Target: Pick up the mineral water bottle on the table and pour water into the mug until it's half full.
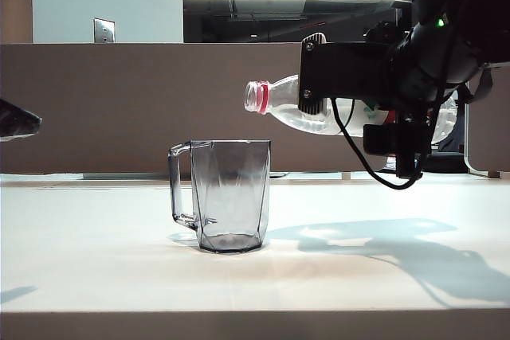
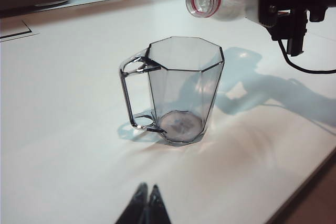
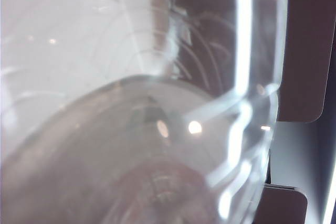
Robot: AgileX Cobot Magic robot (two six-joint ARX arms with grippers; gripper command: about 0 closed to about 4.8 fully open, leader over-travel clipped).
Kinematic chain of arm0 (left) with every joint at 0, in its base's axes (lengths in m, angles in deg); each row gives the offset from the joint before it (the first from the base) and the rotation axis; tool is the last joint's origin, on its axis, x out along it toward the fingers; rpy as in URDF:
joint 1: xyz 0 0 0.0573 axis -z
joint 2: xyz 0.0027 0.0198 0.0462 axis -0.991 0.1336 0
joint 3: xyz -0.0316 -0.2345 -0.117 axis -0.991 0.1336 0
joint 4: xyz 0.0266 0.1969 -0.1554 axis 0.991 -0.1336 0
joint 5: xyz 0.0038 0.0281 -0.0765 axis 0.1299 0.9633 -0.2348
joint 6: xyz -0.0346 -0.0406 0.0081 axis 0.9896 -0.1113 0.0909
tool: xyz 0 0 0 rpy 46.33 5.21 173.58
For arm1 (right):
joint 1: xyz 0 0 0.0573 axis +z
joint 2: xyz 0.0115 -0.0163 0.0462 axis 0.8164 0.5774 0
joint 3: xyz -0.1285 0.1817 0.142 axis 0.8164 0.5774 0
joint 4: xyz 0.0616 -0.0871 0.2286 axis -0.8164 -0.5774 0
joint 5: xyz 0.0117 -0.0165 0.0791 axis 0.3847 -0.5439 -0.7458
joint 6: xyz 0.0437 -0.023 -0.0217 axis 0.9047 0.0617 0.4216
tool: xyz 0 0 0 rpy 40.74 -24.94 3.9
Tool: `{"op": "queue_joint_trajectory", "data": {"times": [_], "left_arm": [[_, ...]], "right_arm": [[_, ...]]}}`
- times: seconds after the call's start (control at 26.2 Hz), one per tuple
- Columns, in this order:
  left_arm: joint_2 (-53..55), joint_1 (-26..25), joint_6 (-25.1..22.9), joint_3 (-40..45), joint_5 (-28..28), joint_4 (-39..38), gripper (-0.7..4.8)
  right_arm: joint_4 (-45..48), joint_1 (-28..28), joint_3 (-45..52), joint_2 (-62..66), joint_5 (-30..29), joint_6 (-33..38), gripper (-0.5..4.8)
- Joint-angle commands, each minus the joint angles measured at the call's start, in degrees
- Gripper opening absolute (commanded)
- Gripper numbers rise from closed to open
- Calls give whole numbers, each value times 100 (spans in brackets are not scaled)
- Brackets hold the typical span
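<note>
Gripping the mineral water bottle [image 1: 291, 105] around its body, the right gripper [image 1: 319, 77] holds it tipped almost level in the air on the right of the scene, its open red-ringed mouth pointing left, above and just right of the mug [image 1: 225, 195]. Some water [image 1: 307, 123] lies along the lower side of the bottle. The mug stands upright on the white table [image 1: 96, 244], handle to the left, apparently with no water inside. At the near edge of the table, left of the mug, the left gripper [image 2: 147, 203] has its black fingertips pressed together, holding nothing. Up close, the right wrist view is filled by the clear bottle wall [image 3: 157, 145].
</note>
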Motion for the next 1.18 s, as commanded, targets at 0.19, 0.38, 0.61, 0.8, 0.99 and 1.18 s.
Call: {"op": "queue_joint_trajectory", "data": {"times": [0.19,0.38,0.61,0.8,0.99,1.18], "left_arm": [[2,0,-2,-17,-7,74,-5],[2,0,-2,-17,-4,74,-5],[2,0,-2,-17,-4,72,-5],[2,0,-2,-17,-4,72,-5],[2,0,-2,-17,-4,74,-5],[2,0,-2,-17,-4,72,-5]], "right_arm": [[315,223,-55,-57,68,-422,328],[313,221,-55,-57,343,-627,327],[363,221,-55,-57,343,-791,322],[363,221,-55,-57,343,-791,322],[361,221,-55,-57,343,-791,322],[361,221,-55,-57,343,-791,322]]}}
